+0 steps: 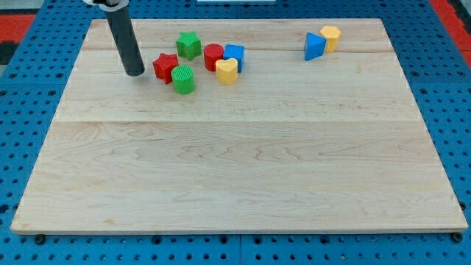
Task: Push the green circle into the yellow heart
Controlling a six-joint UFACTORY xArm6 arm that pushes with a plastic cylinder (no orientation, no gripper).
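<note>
My tip (135, 73), the lower end of the dark rod, carries no jaws and holds nothing. It rests on the light wooden board (235, 169), just left of the red star block (165, 65). The green circle block (183, 79) touches that star's near-right side. The yellow heart block (227, 71) lies near, to its right.
</note>
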